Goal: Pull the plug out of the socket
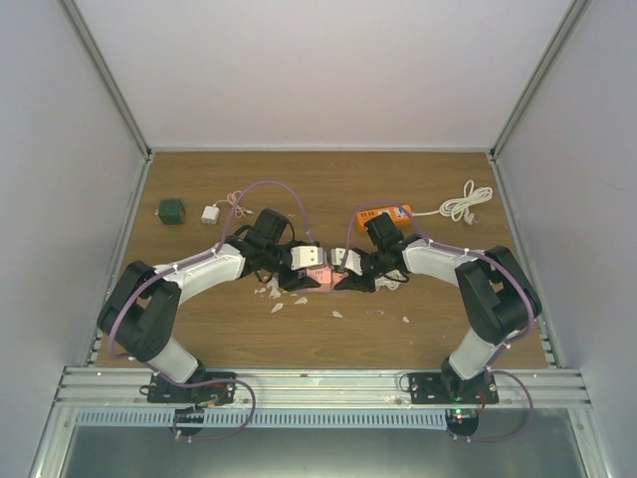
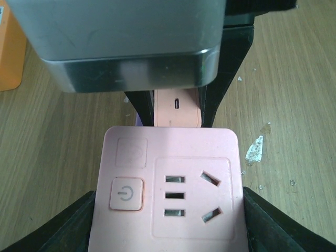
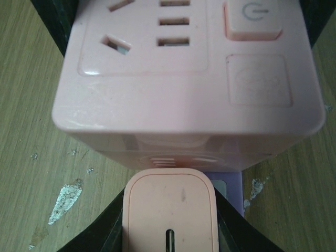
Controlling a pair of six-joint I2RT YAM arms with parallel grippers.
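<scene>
The left claw (image 2: 169,212) is clamped on the pink cube socket (image 2: 168,184), one dark finger against each side wall, which looks like a bracing hold meant to keep the body from sliding when the pull comes. Facing it nose to nose at the middle of the counter (image 1: 249,179), the right claw (image 3: 169,223) is squeezed shut on the small pink plug (image 3: 169,210), gripping its flanks so that a straight draw back towards its own arm should free it. The plug sits hard against the socket's side face, a slot showing in its upper face. From where I stand I cannot tell whether its pins are seated or already partly out, so I would judge the separation not yet made. A bit of purple shows under the plug, but I can't make out what it is. Farther out, white flecks (image 1: 289,299) litter the wood around the two claws; they seem too slight to hinder anything. Behind the right arm lies an orange block (image 1: 386,213) with a coiled white cable (image 1: 466,202) trailing off it, near enough that a retreating elbow might brush it. Well off behind the left arm sit a small green object (image 1: 171,210) and a white piece (image 1: 210,213), out of the way.
</scene>
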